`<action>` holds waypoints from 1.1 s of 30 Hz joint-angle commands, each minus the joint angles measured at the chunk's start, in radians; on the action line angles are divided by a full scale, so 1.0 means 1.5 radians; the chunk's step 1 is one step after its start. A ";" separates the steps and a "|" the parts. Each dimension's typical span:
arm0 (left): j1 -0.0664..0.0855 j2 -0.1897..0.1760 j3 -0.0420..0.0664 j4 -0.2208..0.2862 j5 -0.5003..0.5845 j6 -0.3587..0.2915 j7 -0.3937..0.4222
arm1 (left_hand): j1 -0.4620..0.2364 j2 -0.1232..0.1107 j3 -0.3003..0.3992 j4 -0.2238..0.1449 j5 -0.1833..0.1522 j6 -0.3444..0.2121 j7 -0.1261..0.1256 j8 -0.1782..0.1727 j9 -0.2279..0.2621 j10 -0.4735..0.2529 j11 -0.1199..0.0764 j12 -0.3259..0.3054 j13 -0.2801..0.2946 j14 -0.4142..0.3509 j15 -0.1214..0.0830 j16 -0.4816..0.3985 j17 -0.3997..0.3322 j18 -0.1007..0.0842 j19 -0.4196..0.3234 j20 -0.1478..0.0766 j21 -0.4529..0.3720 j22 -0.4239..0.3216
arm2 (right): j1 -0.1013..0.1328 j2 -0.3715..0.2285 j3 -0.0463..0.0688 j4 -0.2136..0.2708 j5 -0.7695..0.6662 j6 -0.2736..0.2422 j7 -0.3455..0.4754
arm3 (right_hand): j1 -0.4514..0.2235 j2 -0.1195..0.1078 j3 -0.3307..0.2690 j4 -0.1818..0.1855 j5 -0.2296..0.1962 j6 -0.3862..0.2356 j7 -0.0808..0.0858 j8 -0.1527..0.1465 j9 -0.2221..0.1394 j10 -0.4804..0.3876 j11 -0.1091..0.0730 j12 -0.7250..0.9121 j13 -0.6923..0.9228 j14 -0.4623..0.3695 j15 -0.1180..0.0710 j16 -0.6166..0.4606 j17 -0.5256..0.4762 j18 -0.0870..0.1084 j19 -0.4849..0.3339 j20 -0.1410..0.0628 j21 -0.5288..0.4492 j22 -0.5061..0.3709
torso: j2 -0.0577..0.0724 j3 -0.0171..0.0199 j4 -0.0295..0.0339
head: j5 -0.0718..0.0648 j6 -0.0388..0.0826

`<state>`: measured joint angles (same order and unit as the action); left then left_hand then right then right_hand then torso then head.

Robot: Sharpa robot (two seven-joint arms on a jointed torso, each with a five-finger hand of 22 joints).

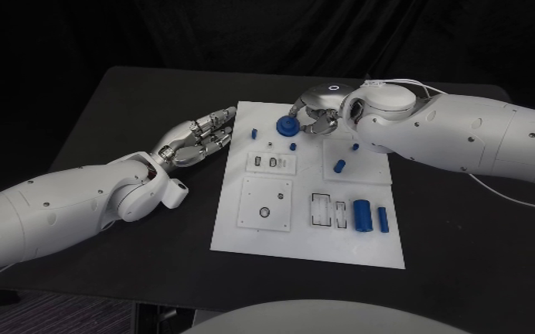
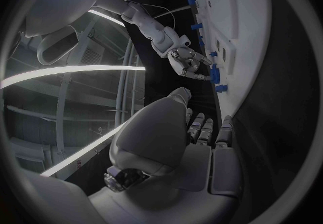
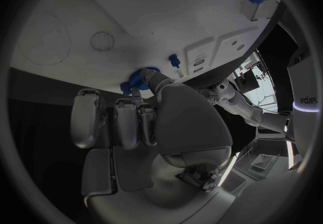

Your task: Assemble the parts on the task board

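Observation:
The white task board [image 1: 307, 230] lies in the middle of the table. At its far edge my right hand [image 1: 317, 116] pinches a round blue part [image 1: 287, 126] just above the board's far part, just left of its middle. The right wrist view has that part [image 3: 138, 78] at the tips of my right hand [image 3: 134, 121], close to the board [image 3: 81, 14]. My left hand [image 1: 201, 139] lies beside the board's left edge, fingers stretched out and holding nothing. From the left wrist, my left hand [image 2: 202, 132] faces my right hand [image 2: 187, 62] and its blue part [image 2: 215, 73].
Small blue pegs [image 1: 254, 133] [image 1: 292, 147] [image 1: 339, 166] stand on the board's far half. Two blue cylinders [image 1: 362, 215] [image 1: 383, 219] lie near its right edge, beside slotted recesses [image 1: 329, 210]. A round recess [image 1: 265, 212] sits in the left plate.

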<state>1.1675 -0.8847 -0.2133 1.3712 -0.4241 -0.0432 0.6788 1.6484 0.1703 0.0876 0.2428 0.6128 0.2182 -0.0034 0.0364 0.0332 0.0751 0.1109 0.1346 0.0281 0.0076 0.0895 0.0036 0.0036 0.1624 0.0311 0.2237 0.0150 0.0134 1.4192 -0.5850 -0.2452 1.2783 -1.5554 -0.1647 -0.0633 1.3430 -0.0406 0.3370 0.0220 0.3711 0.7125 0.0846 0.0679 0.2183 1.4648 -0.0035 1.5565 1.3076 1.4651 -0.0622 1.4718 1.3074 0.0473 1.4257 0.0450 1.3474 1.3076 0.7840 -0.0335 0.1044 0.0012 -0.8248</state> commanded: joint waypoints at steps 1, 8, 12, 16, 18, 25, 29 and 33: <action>-0.002 0.000 0.000 0.001 0.001 0.007 0.080 | -0.003 0.000 0.005 0.000 0.000 0.007 0.000 0.004 0.001 -0.001 0.006 -0.002 0.000 0.000 0.005 0.000 0.000 0.012 0.001 0.004 0.003 0.001 | -0.002 -0.005 0.000 0.005 -0.004 0.000 -0.009 | -0.001 -0.003 0.003 0.001 -0.004 0.006 0.001 0.004 0.000 0.054 -0.001 -0.003 0.163 0.040 -0.001 -0.004 0.101 0.011 -0.004 0.002 -0.005 0.083 | 0.000 -0.0001 -0.0002 | 0.000 0.001; -0.002 -0.004 0.000 0.003 0.001 0.006 0.081 | -0.003 0.000 0.005 0.000 0.000 0.007 0.000 0.004 0.001 -0.001 0.006 -0.002 0.000 0.000 0.005 0.000 0.000 0.012 0.001 0.004 0.003 0.001 | -0.003 -0.039 0.000 0.026 -0.004 -0.088 0.026 | -0.012 -0.004 -0.004 0.008 -0.039 0.006 -0.003 -0.001 -0.007 0.062 -0.002 0.003 0.168 0.044 -0.002 0.001 0.107 0.009 0.004 0.002 0.003 0.090 | 0.000 0.0000 -0.0002 | 0.002 0.001; -0.002 -0.010 0.000 0.006 0.001 0.003 0.081 | -0.003 0.000 0.005 0.000 0.000 0.007 0.000 0.004 0.001 -0.001 0.006 -0.002 0.000 0.000 0.005 0.000 0.000 0.012 0.001 0.004 0.003 0.001 | 0.000 -0.096 0.002 0.073 -0.004 -0.156 0.042 | -0.024 -0.005 -0.021 0.022 -0.087 -0.036 -0.009 -0.006 -0.026 0.065 -0.007 0.005 0.171 0.046 -0.006 0.003 0.109 0.007 0.009 -0.001 0.007 0.094 | 0.000 0.0000 0.0001 | 0.001 0.002; -0.002 -0.014 0.000 0.007 0.001 0.001 0.081 | -0.003 0.000 0.006 -0.001 0.000 0.008 0.002 0.004 0.001 0.000 0.006 -0.001 0.000 0.000 0.006 0.000 0.000 0.012 0.002 0.005 0.004 0.001 | 0.013 -0.154 0.002 0.117 -0.004 -0.180 0.036 | -0.029 -0.007 -0.033 0.033 -0.110 -0.018 -0.011 -0.001 -0.026 0.066 -0.010 0.006 0.172 0.047 -0.008 0.004 0.111 0.006 0.013 -0.004 0.010 0.097 | 0.000 0.0000 -0.0001 | -0.004 0.001; -0.002 -0.015 0.000 0.007 0.001 0.000 0.081 | -0.003 0.000 0.006 -0.001 0.000 0.008 0.002 0.004 0.001 0.000 0.006 -0.001 0.000 0.000 0.006 0.000 0.000 0.012 0.002 0.005 0.004 0.001 | 0.020 -0.187 0.002 0.142 -0.004 -0.178 0.028 | -0.032 -0.006 -0.038 0.038 -0.116 0.006 -0.010 0.004 -0.022 0.066 -0.009 0.006 0.171 0.046 -0.008 0.003 0.110 0.006 0.013 -0.004 0.009 0.097 | 0.000 0.0000 -0.0002 | -0.007 0.001; -0.002 -0.015 0.000 0.011 0.001 -0.004 0.082 | -0.003 0.000 0.006 -0.001 0.000 0.008 0.002 0.004 0.001 0.000 0.006 -0.001 0.000 0.000 0.006 0.000 0.000 0.012 0.002 0.005 0.004 0.001 | 0.031 -0.295 -0.001 0.212 0.010 -0.127 -0.006 | -0.044 -0.003 -0.060 0.065 -0.149 0.028 -0.005 0.004 -0.025 0.065 -0.005 0.005 0.171 0.045 -0.005 -0.001 0.106 0.005 0.015 -0.001 0.009 0.100 | 0.000 0.0000 -0.0021 | -0.015 0.002; -0.002 -0.017 0.000 0.012 0.001 -0.005 0.082 | -0.003 0.000 0.006 -0.001 0.000 0.010 0.002 0.004 0.001 0.000 0.006 0.000 0.000 0.001 0.006 0.000 0.000 0.012 0.002 0.005 0.004 0.001 | 0.027 -0.332 -0.002 0.225 0.024 -0.109 -0.024 | -0.044 -0.004 -0.065 0.070 -0.156 0.024 -0.006 0.001 -0.028 0.063 -0.005 0.004 0.169 0.045 -0.004 -0.002 0.106 0.005 0.014 -0.001 0.008 0.100 | -0.001 -0.0012 -0.0043 | -0.015 0.003; -0.002 -0.019 0.000 0.015 0.001 -0.006 0.081 | -0.003 0.000 0.006 -0.001 0.000 0.011 0.002 0.004 0.001 0.001 0.006 0.001 0.000 0.000 0.006 0.000 0.000 0.012 0.002 0.005 0.004 0.001 | 0.017 -0.357 -0.003 0.225 0.029 -0.108 -0.033 | -0.044 -0.005 -0.068 0.073 -0.160 0.028 -0.006 0.002 -0.028 0.066 -0.005 0.006 0.172 0.045 -0.005 -0.001 0.108 0.005 0.016 -0.001 0.010 0.102 | -0.001 -0.0018 -0.0041 | -0.022 0.003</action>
<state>1.1654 -0.9135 -0.2134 1.3896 -0.4242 -0.0468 0.6790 1.6485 0.1703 0.0903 0.2400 0.6128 0.2273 -0.0018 0.0364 0.0338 0.0751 0.1109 0.1346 0.0281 0.0076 0.0895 0.0036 0.0037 0.1624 0.0348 0.2274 0.0150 0.0133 1.4490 -1.1170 -0.2491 1.6134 -1.5312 -0.3482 -0.0666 1.2854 -0.0434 0.2332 0.1256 0.1348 0.7493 0.0770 0.0723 0.1769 1.4648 -0.0110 1.5606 1.3074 1.4660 -0.0690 1.4718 1.3074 0.0472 1.4439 0.0412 1.3593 1.3075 0.7822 -0.0349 0.0988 -0.0257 -0.8205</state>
